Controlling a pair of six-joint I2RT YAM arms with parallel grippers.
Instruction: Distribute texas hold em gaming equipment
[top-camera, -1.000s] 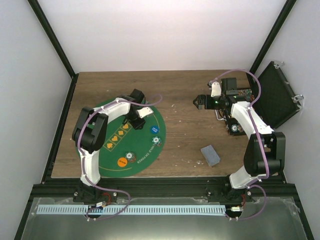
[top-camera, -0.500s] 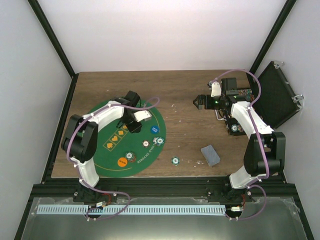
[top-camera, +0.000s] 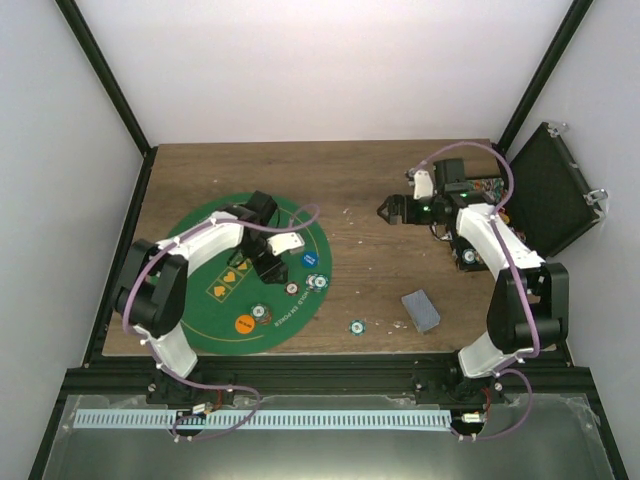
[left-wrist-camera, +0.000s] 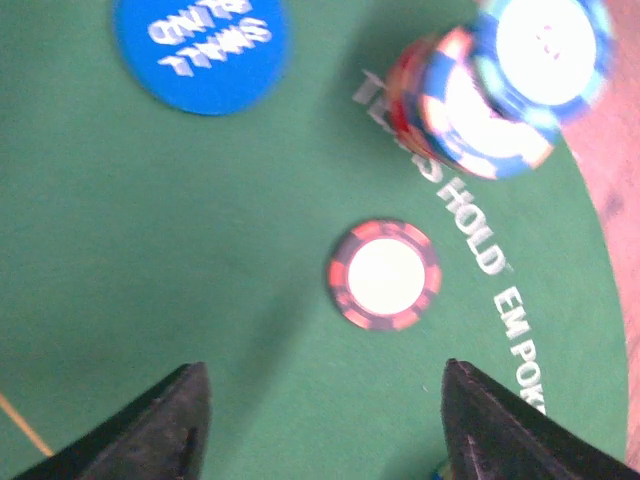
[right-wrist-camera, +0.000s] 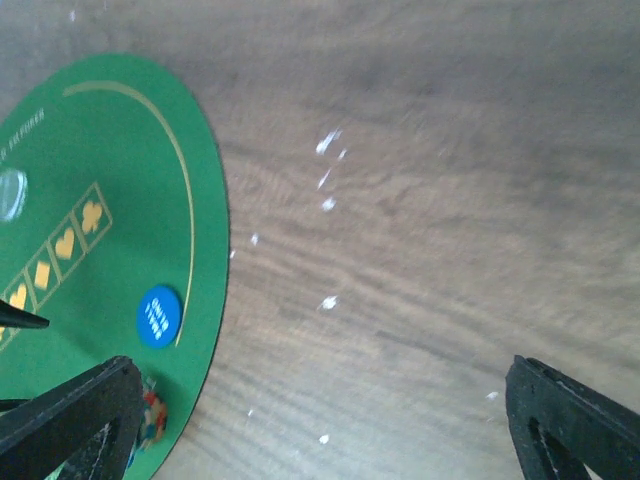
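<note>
top external view: partway through, i'd say. on the green felt mat sit a blue small-blind disc, an orange disc, a short chip stack near the mat's right rim, a lone red-white chip just beside that stack, and a teal chip near the orange disc. a stray teal chip lies off the mat on the bare wood table, between the mat and the card deck; it probably needs fetching. the deck sits as one grey-blue block on the wood near the right arm's base. no cards on the mat that i can see, so dealing looks not yet started. left gripper hangs low over the felt, jaws apart with nothing between them; the red-white chip lies flat just ahead of the fingertips, untouched. right gripper is spread wide and empty over bare wood, near the black case. something colourful by the case edge, too small to tell. left to do, my guess: stray chip, cards, maybe splitting the stack.
</note>
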